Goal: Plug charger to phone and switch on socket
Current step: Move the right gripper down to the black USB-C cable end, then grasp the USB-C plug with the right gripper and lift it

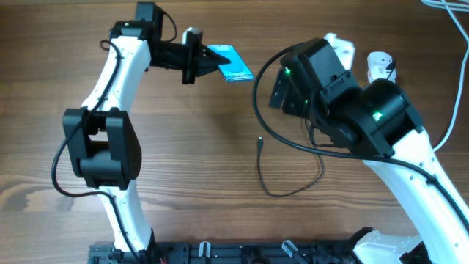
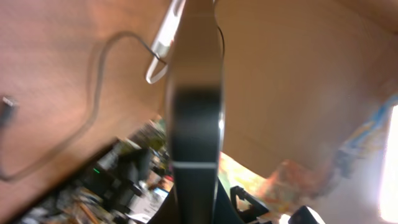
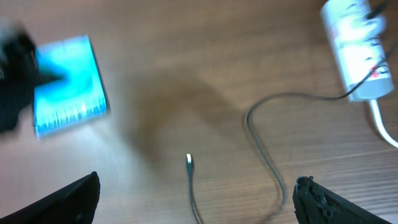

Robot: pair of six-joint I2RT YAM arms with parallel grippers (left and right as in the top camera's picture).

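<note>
Overhead view: right arm (image 1: 352, 103) bulks nearest the lens at centre right and covers its own hand, so this view does not show how far that hand is open. At upper centre the left hand (image 1: 212, 63) is closed on one end of the phone (image 1: 233, 64). The phone's cyan screen faces up and it appears raised off the worktop (image 1: 183, 169). The charger (image 1: 293, 192) lies loose in a curl at lower centre. Its connector tip (image 1: 260, 141) is free and well apart from the phone. The socket (image 1: 381, 66) sits at upper right, partly behind the arm.

Left wrist view (badly blurred): a dark slab seen edge-on fills the centre, probably the phone (image 2: 196, 124) in the grip. The charger (image 2: 93, 81) runs down the left of the frame.

Right wrist view: right hand (image 3: 198, 182) is spread wide and empty above the connector tip (image 3: 189, 161). The phone (image 3: 68, 87) is at upper left and the socket (image 3: 357, 46) at upper right.

Handling, as judged: the charger is light and limp and would flop if taken mid-length, so take it just behind the stiff tip. The phone is rigid, smooth and liable to slip. Hold it across its edges, clear of the port.
</note>
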